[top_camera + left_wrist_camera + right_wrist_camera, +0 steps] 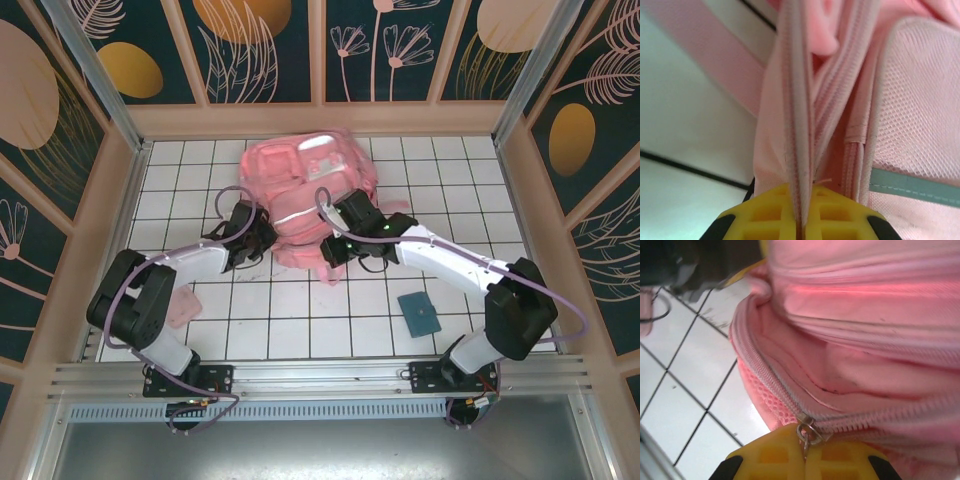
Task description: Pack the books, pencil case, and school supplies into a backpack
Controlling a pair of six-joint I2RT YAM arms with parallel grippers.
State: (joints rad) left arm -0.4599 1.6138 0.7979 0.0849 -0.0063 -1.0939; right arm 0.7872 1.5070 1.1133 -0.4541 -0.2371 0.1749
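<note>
- While the large soft pink backpack point(305, 185) lies slumped at the far middle of the white tiled surface point(260, 310), both arms hold its near edge. The step in hand looks like working the main zip.
- The right end effector point(805, 456) has its yellow fingers pressed together on the small metal zipper pull point(806, 432), at a corner where the pale zipper track bends around the compartment mouth.
- The left end effector point(800, 222) is pinched on a fold of pink zipper tape point(799, 115) beside a mesh panel, apparently as an anchor.
- The pull is thin and slick, so a sideways tug at that corner could slip it from the fingers. It could also jam the slider on the loose lining just beside it.
- The bag is limp, so if the left pinch gives way, the whole bag would likely drag along instead of the zip running.
- Farther out, a flat teal rectangular item point(420, 312) lies near the right arm. A flat pale pink item point(182, 303) lies partly under the left arm, and a dragged bag could sweep either one.
</note>
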